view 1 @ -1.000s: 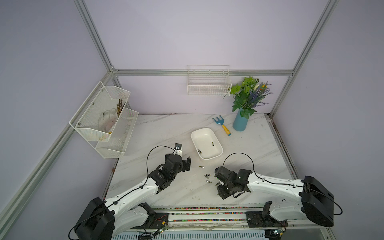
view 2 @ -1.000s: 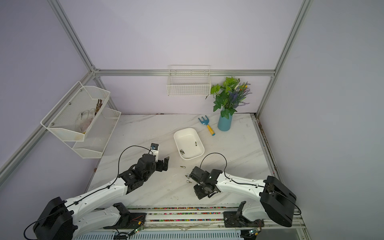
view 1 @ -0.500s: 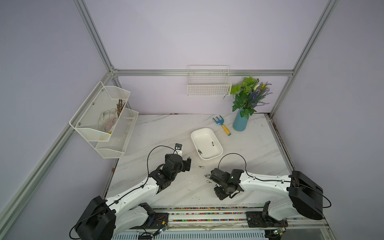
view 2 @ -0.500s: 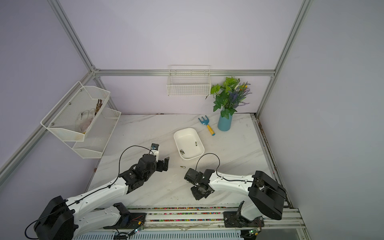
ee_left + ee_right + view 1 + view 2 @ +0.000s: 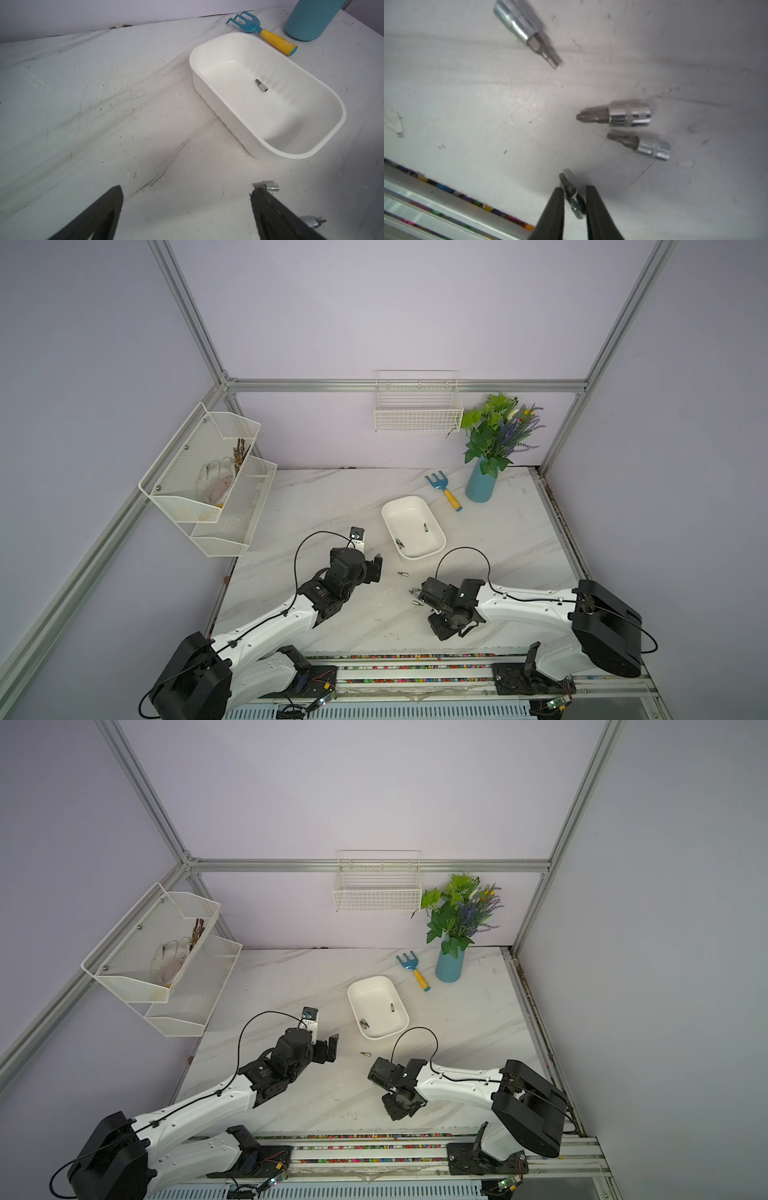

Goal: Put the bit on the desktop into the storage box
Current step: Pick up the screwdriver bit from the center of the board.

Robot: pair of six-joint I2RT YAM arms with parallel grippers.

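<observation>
1. in the right wrist view the right gripper (image 5: pixel 574 188) sat at the lower middle of the frame, with a bit (image 5: pixel 573 197) lying on the table (image 5: pixel 467 93) between its two fingers.
2. the jaws stood narrow, one on each side of that bit. i could not tell whether they pressed on it or left a sliver of gap.
3. the bit's long axis ran nearly along the fingers, dark tip toward the upper part of the frame, so the jaws faced its short width. that looked right for a pinch.
4. three other bits (image 5: pixel 614 115) lay loose further up the frame, apart from the fingers.
5. in a top view the white box (image 5: pixel 409 510) lay almost straight up the frame from the right gripper, with two bits (image 5: pixel 425 526) inside it.
6. the left gripper (image 5: pixel 372 568) hung left of centre, jaws wide apart and empty, with a lone bit (image 5: pixel 402 573) just to its right.
7. the right arm was plainly nearer the flanked bit, so the lift and the carry up the frame to the box looked like its job.
</observation>
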